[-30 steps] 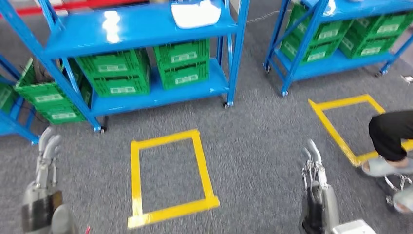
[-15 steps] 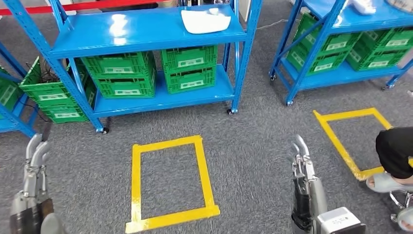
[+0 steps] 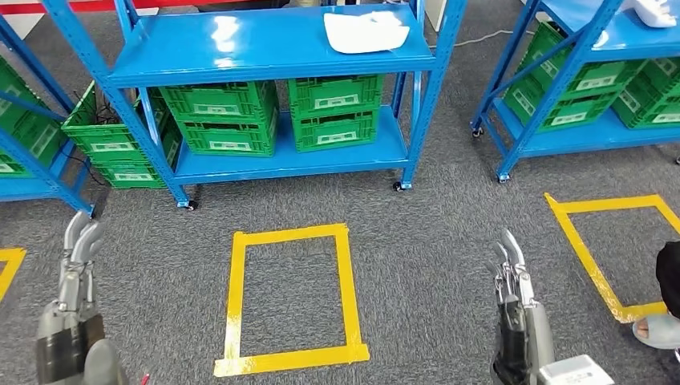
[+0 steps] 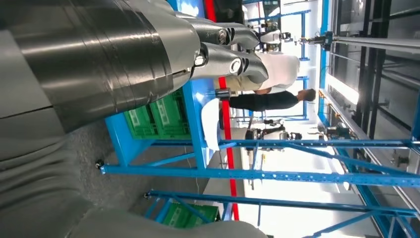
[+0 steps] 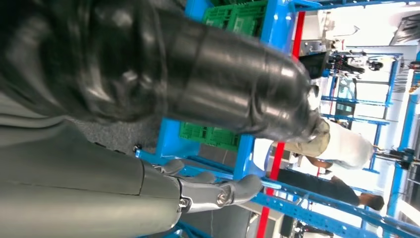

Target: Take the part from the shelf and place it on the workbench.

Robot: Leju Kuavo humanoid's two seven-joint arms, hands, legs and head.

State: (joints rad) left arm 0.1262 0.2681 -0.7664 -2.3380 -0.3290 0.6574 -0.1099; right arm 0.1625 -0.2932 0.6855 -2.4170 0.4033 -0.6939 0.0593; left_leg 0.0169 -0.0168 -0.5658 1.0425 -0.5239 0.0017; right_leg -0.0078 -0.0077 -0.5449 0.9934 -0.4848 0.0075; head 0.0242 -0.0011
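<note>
Blue shelf (image 3: 273, 48) straight ahead across grey carpet (image 3: 433, 241), white part (image 3: 365, 30) lying flat on its top board, toward the right end. Same part (image 4: 212, 124) visible in the left wrist view on the shelf edge. Green crates (image 3: 273, 112) stacked on the lower board, more green crates (image 3: 104, 144) on the floor at the shelf's left end. Second blue shelf (image 3: 593, 72) off to the right, with green crates of its own and another white item (image 3: 653, 10) on top. Yellow tape rectangle (image 3: 293, 301) on the carpet before the first shelf, another (image 3: 609, 241) to the right, a person's foot (image 3: 657, 329) at its near corner.

Left hand (image 3: 78, 261) low at the left, fingers straight and slightly apart, holding nothing. Right hand (image 3: 513, 277) low at the right, fingers extended, likewise holding nothing. Both well apart from the part. People (image 4: 267, 84) standing beyond the shelf in the wrist views.
</note>
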